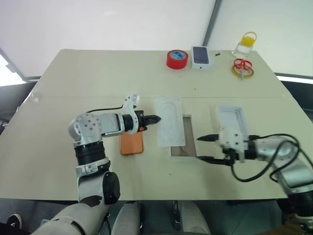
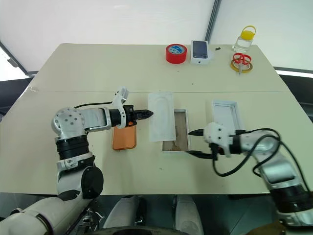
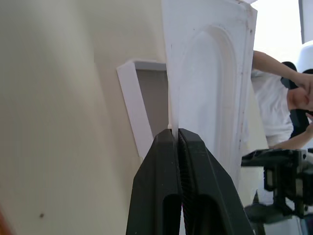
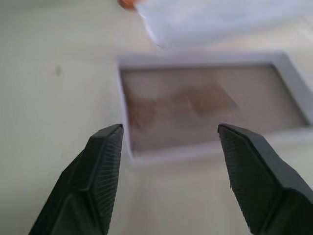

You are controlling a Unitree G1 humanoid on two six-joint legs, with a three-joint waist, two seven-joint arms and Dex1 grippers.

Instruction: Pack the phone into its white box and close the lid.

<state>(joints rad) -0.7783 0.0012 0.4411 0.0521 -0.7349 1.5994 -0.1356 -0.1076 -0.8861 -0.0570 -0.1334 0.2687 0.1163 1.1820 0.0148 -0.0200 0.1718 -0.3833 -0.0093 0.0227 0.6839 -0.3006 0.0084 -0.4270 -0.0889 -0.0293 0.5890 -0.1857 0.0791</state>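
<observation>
left eye view: the white box [image 1: 185,142] sits open at the frame's centre, its grey-brown floor half covered by the translucent insert [image 1: 169,121] that overlaps its left edge.
phone: the phone [image 1: 132,142] lies flat on the table [image 1: 63,88], left of centre, partly under the left forearm, well apart from the box.
lid: the lid [image 1: 230,117] lies right of the box, plain inside up, just above the right gripper.
step in hand: judging by the layout, laying the insert into the open box.
how to do it well: carry the insert fully over the box, toward the right of the frame, and set it down squarely in the tray; keep it flat so its far edge does not drag the box askew.
left gripper: the left gripper [image 3: 176,139] is closed tight, pinching the thin edge of the insert; in the left wrist view the sheet rises straight out from between the fingers.
right gripper: the right gripper [image 4: 168,139] stands wide apart and holds nothing; it hangs just short of the box's near end, touching nothing that i can see.
risk: the pinch is on a thin, slippery edge, so a quick swing could let it slide free.
clutter: red tape roll [image 1: 177,59], a smaller phone box [image 1: 201,57] and scissors [image 1: 240,65] sit along the upper edge, out of the way.
</observation>
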